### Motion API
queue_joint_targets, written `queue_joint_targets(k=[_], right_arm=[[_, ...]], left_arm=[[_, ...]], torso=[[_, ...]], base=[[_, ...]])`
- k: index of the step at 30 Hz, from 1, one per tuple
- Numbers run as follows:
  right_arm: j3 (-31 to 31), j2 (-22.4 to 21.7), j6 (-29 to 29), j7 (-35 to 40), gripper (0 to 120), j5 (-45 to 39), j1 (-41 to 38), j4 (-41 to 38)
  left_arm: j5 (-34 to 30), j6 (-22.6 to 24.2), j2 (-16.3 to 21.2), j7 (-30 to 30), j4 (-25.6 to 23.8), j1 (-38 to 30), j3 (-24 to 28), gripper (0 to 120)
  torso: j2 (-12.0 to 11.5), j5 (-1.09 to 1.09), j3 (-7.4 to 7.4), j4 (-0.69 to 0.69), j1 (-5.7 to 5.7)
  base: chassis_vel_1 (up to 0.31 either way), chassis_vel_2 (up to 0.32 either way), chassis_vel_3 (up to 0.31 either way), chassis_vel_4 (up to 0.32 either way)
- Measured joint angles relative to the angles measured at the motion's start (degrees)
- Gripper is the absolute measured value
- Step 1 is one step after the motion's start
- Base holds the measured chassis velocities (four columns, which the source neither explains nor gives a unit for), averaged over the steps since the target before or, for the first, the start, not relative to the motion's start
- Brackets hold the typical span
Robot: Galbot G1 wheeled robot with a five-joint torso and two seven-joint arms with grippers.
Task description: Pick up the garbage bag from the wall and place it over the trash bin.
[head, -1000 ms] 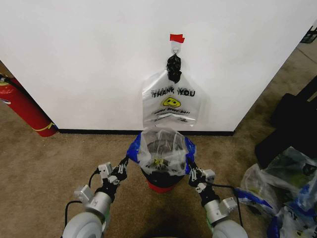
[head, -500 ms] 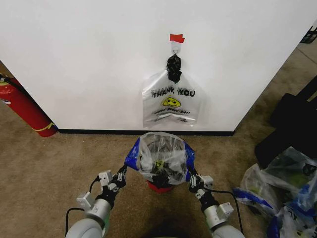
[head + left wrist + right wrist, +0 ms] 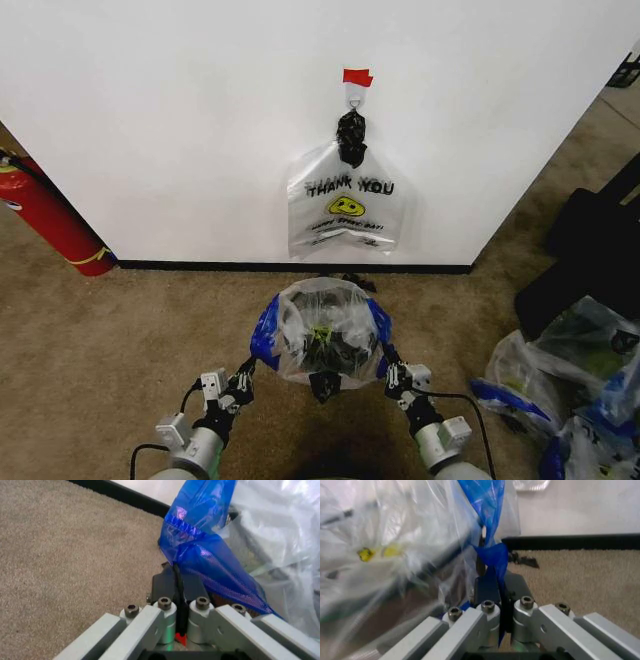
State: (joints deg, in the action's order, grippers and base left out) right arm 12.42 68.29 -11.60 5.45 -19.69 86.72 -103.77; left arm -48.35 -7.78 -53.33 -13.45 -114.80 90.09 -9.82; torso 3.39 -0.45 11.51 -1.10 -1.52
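Observation:
The garbage bag, thin whitish plastic with blue handles, is stretched open between my two grippers low in front of me. The trash bin sits under it, showing as a dark shape through the plastic and a black bit below the bag's lower edge. My left gripper is shut on the left blue handle, pinched between its closed fingers. My right gripper is shut on the right blue handle. The bag's yellow print shows through the plastic in the right wrist view.
A matching flat bag with a black knotted top hangs from a wall hook. A red fire extinguisher stands at the left wall. Stuffed clear bags and a black object crowd the right. Brown carpet lies on the left.
Both grippers have drawn down and toward me with the bag. The bag now sits lower over the bin, and the bin's red base is covered.

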Motion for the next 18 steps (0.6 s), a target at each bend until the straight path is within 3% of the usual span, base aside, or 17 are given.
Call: queue_joint_targets(k=[18], right_arm=[[-0.45,-0.63,2.00,-0.07,0,-5.02,-6.08,5.48]], left_arm=[[2.60,0.45,-1.42,-0.48,6.85,-9.56,6.80,0]], torso=[[0.00,-0.01,0.00,0.00,-0.01]], base=[[0.000,0.000,0.000,0.000]])
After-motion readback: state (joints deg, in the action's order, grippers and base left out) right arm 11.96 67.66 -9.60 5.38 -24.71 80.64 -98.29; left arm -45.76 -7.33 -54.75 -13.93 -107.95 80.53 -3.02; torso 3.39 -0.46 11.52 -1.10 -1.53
